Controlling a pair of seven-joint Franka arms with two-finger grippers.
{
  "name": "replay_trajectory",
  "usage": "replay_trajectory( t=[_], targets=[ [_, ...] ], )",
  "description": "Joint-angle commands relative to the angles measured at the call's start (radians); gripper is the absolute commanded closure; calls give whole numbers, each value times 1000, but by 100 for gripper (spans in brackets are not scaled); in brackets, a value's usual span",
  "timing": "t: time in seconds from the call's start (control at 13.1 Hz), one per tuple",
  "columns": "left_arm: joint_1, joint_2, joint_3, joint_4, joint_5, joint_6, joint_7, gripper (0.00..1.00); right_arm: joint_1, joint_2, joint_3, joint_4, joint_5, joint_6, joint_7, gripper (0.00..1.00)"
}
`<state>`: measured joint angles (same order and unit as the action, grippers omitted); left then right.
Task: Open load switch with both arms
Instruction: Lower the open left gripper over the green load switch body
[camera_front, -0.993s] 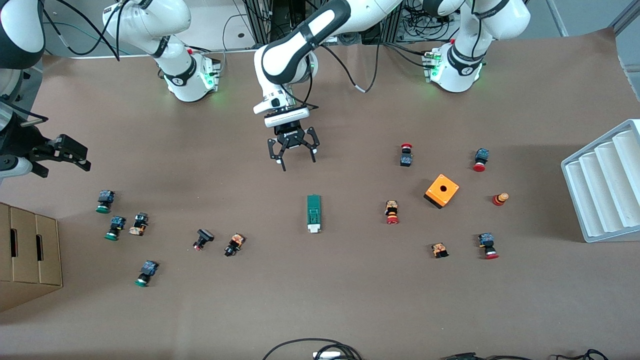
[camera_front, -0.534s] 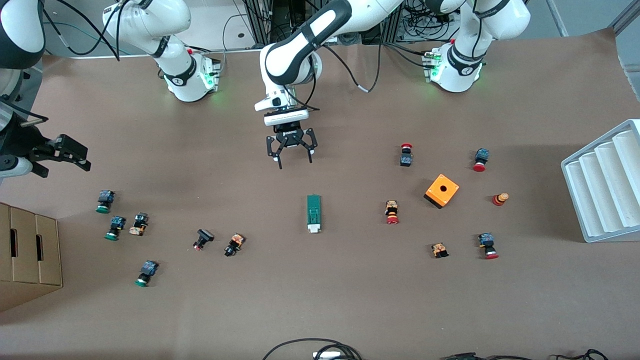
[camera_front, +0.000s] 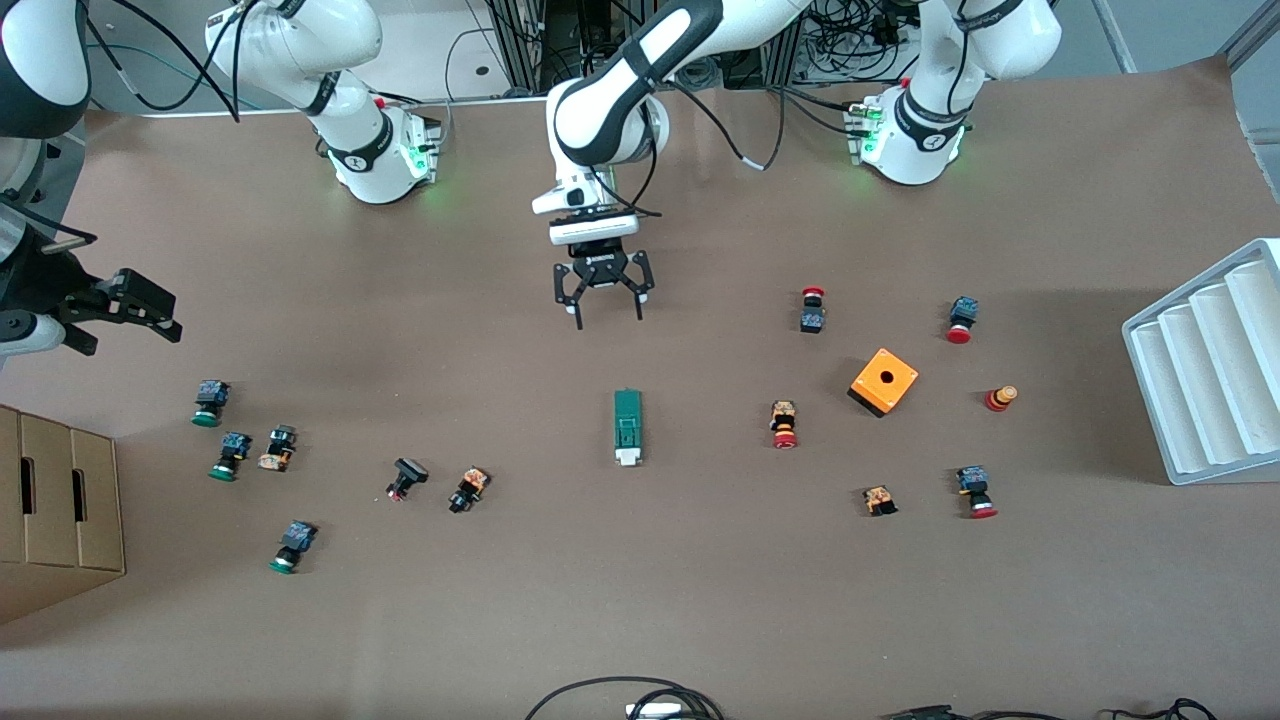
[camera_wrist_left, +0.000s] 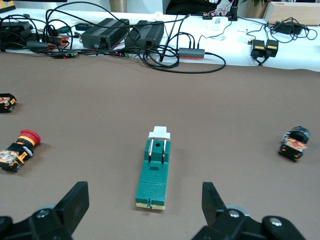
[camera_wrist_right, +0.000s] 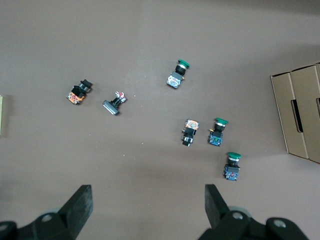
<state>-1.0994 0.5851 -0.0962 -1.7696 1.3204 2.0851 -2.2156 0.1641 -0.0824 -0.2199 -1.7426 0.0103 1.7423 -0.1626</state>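
You find the load switch (camera_front: 627, 427) lying flat on the brown surface (camera_front: 640, 600), just below the centre of the front view, with its white sliding piece (camera_front: 627, 458) at the lower end. Nothing touches it, so in my judgement the task is only at its start: the reach, the grip by both arms and the opening itself are all left.

The left pincer (camera_front: 604, 312) hangs above the bare surface, higher in the frame than the switch and well apart from it, with its fingers spread wide. The right pincer (camera_front: 125, 318) waits at the left edge of the frame, over the surface above the green-capped buttons (camera_front: 209, 402), also spread and holding nothing.

The left wrist view gives you what the front view does not: the two copper bars and a small hole on the top of the switch. The right wrist view shows only the buttons and the cardboard box (camera_wrist_right: 300, 116), plus a pale sliver at its edge, perhaps the switch.
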Motion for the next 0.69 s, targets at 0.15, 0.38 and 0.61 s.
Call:
replay_trajectory(
  t=[0.15, 0.38, 0.61],
  targets=[
    [30, -5, 1, -50, 106, 30, -93, 0, 3, 10, 2, 23, -29, 5, 1, 0],
    [30, 33, 0, -47, 246, 30, -283, 0, -5, 19, 2, 21, -29, 2, 3, 0],
    [24, 64, 0, -44, 286, 18, -340, 0, -5, 20, 1, 23, -29, 0, 2, 0]
  ],
)
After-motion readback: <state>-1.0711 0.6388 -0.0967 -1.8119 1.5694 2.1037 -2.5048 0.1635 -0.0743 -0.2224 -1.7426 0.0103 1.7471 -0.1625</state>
